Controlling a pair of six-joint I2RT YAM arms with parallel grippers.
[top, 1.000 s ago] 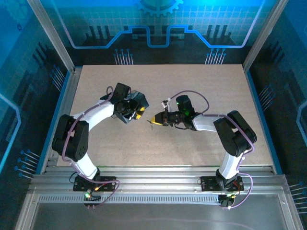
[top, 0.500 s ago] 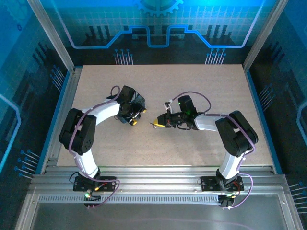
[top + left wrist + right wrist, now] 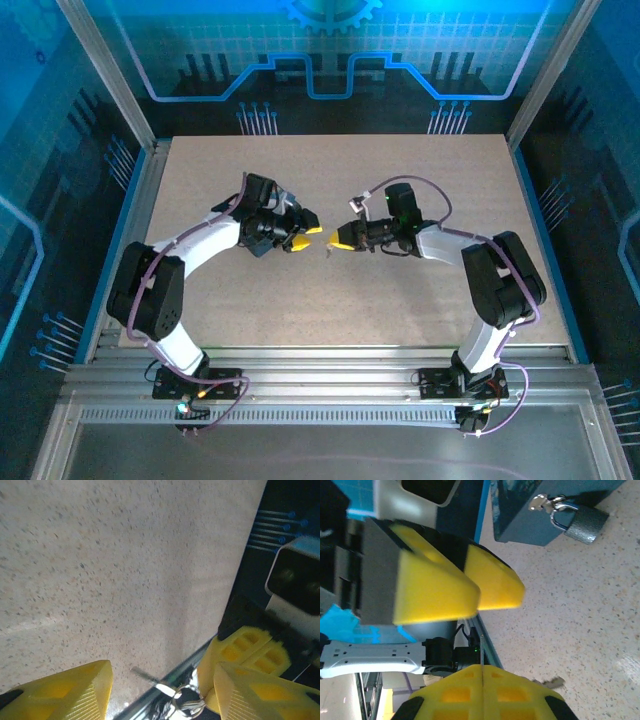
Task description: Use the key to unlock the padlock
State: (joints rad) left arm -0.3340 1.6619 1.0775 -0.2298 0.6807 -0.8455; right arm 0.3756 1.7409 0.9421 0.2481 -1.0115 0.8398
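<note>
Yellow pads tell you most of it: your left gripper [image 3: 162,677] stands open, a wide gap between its two fingers, while your right gripper [image 3: 482,672] has its jaws pressed together so that a thin seam runs between them. From the right side of that closed pair a small silvery bit of the key [image 3: 549,682] pokes out, pinched there. In the left wrist view the key's thin blade and its ring sit at the bottom centre of the frame, just beside the right gripper's yellow fingers. From above, the two grippers face each other tip to tip near the middle of the speckled table [image 3: 420,180], close but apart. The padlock [image 3: 581,522] is in the upper right of the right wrist view: a small dark grey body with its silvery shackle hooked through the clasp of the dark blue tin [image 3: 530,515], and the shackle looks closed. Whether the body rests on the table you cannot tell. The padlock lies beyond the left gripper's fingers in that view, well apart from the key.
</note>
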